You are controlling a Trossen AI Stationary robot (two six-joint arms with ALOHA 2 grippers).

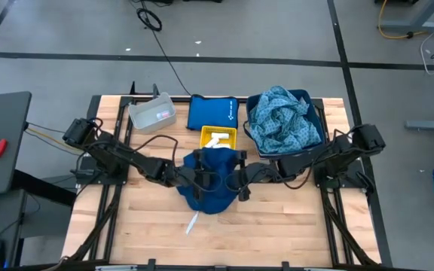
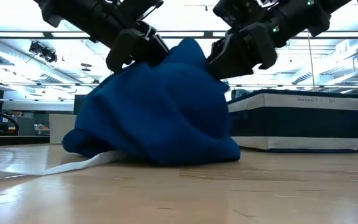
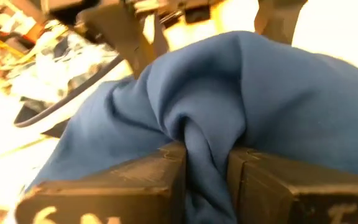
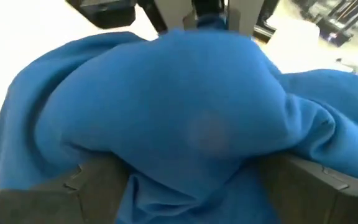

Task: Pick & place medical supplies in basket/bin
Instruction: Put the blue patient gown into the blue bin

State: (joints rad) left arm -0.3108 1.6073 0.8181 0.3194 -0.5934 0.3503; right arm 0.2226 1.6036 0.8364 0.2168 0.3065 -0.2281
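Observation:
The plain dark-blue cloth [image 1: 209, 184] sits bunched in a heap at the table's middle, and both grippers are shut on it. My left gripper [image 1: 189, 178] is at its left side and my right gripper [image 1: 237, 176] at its right side. In the low view the cloth [image 2: 160, 112] rises as a mound between my left gripper [image 2: 134, 48] and right gripper [image 2: 241, 53]. The patterned light-blue cloth [image 1: 281, 120] fills the dark-blue basket [image 1: 316, 113]. A white strip [image 1: 192, 222] lies on the table near the heap. My left gripper pinches a gathered fold of the dark-blue cloth [image 3: 205, 163] between its two fingers [image 3: 160, 177], coming slanting down from the table's left. Several layers are bunched in the gap. The cloth's lower part [image 2: 166, 152] rests on the table. My right gripper holds a thick bunch of the dark-blue cloth [image 4: 197, 155] between its two fingers [image 4: 95, 186], which stand wide apart. It comes slanting down from the table's right. The cloth bulges out past the fingers, and its lower edge stays on the table.
A yellow bin [image 1: 218, 138] with white items stands just behind the heap. A flat blue pouch [image 1: 212, 113] and a clear bin [image 1: 153, 113] lie at the far edge. A white strip [image 2: 61, 168] lies on the table by the heap's left foot.

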